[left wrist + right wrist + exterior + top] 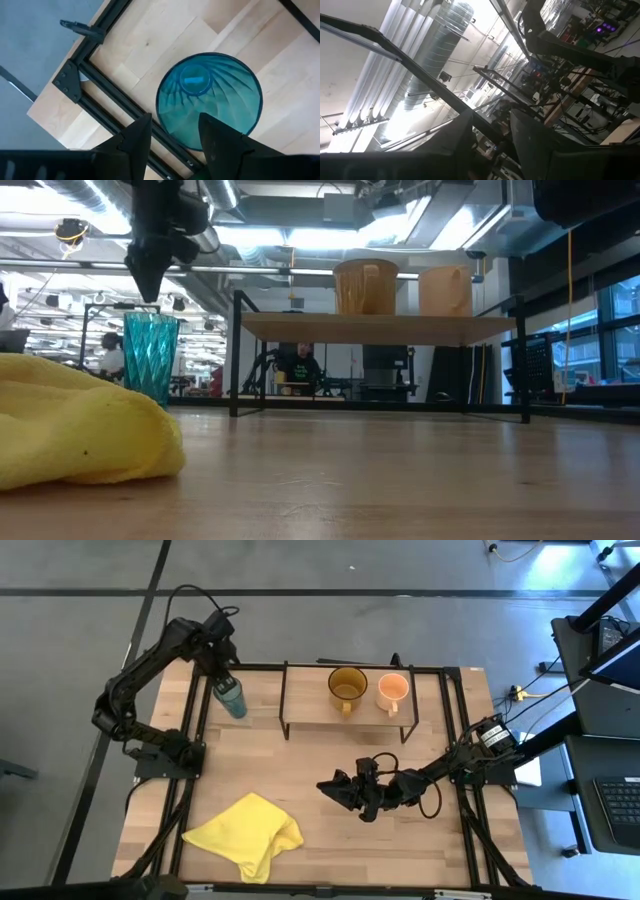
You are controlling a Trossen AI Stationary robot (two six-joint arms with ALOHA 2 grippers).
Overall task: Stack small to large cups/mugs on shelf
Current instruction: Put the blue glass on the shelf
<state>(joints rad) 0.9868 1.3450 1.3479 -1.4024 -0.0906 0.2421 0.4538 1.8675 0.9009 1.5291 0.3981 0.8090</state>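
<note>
The teal tumbler (232, 698) stands upright on its base on the tabletop at the far left, left of the shelf; it also shows in the low view (150, 358) and in the left wrist view (210, 97). My left gripper (148, 275) hangs just above its rim, fingers pointing down, open with a narrow gap (175, 137), touching nothing. The amber mug (347, 686) and the pale-orange mug (393, 690) stand side by side on the shelf (380, 328). My right gripper (335, 788) is held high over the table's middle, open and empty (492, 137).
A crumpled yellow cloth (245, 835) lies near the table's front left and fills the left foreground in the low view (70, 420). A black metal frame (195, 730) runs around the tabletop. A person (298, 367) sits in the room behind.
</note>
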